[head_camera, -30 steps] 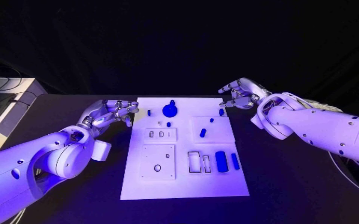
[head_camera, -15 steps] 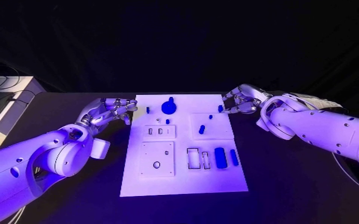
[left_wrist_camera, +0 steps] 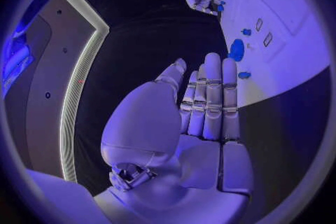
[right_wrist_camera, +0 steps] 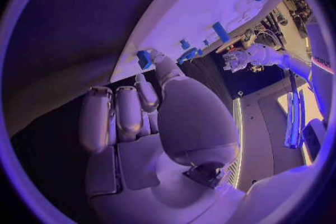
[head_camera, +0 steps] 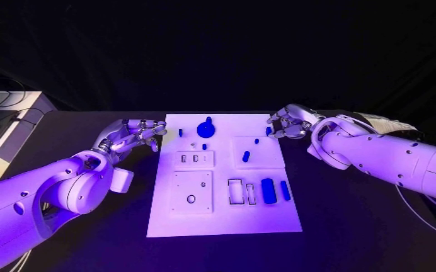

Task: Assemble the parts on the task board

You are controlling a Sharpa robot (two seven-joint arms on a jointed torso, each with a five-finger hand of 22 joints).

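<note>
The white task board (head_camera: pixel 222 218) lies in the middle of the black table. On it are a large round blue part (head_camera: pixel 206 130), a small blue part (head_camera: pixel 269 131) at its far right edge, a long blue part (head_camera: pixel 269 191) and a thinner one (head_camera: pixel 285 190) near its right side. My right hand (head_camera: pixel 291 123) hovers at the board's far right corner with its fingers curled in. Its thumb tip (right_wrist_camera: pixel 155 60) reaches the small blue part (right_wrist_camera: pixel 144 59), which stands on the board. My left hand (head_camera: pixel 136 135) sits off the board's left edge, fingers (left_wrist_camera: pixel 210 95) straight, holding nothing.
Raised white plates (head_camera: pixel 191 192) with holes and two dark-rimmed slots (head_camera: pixel 242 194) mark the board's near half. More small blue parts (head_camera: pixel 246 156) dot its middle. A pale box (head_camera: pixel 20 111) stands at the table's far left. Bare black table lies on both sides of the board.
My right hand has come down and inward to the small blue part at the board's far right corner, and its fingers have stayed curled in. The left hand has stayed put.
</note>
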